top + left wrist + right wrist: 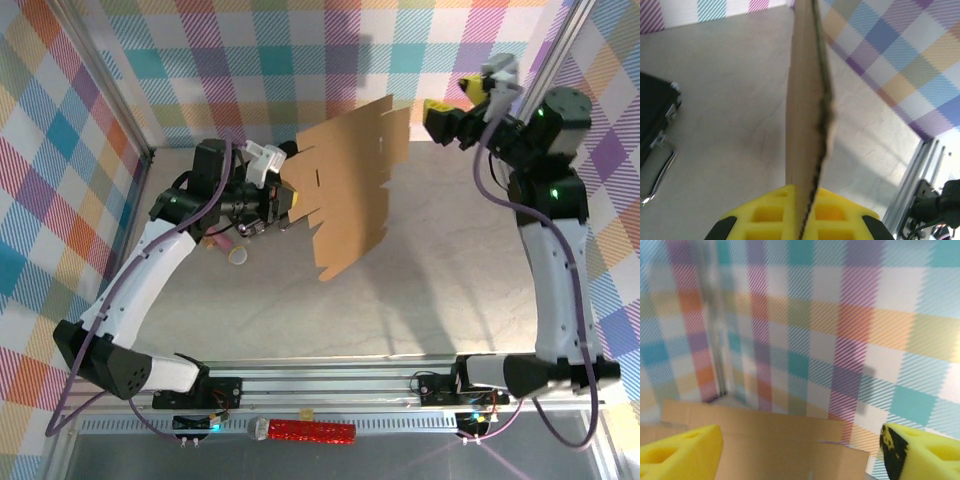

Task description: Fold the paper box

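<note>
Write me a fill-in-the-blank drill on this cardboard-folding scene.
The paper box is held up by the ____ arm's gripper.
The right gripper stands ____, apart from the sheet.
Seen from the left wrist, the case is coloured ____.
Missing words: left; open; black.

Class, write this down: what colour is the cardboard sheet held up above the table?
Plain brown. The paper box shows best in the top external view.

My left gripper [804,212] pinches the paper box [807,100], a flat brown sheet seen edge-on, rising upright between my yellow fingers [765,216]. A black case [652,115] lies on the pale table [730,75] at left; a checked wall [900,60] stands right.
</note>
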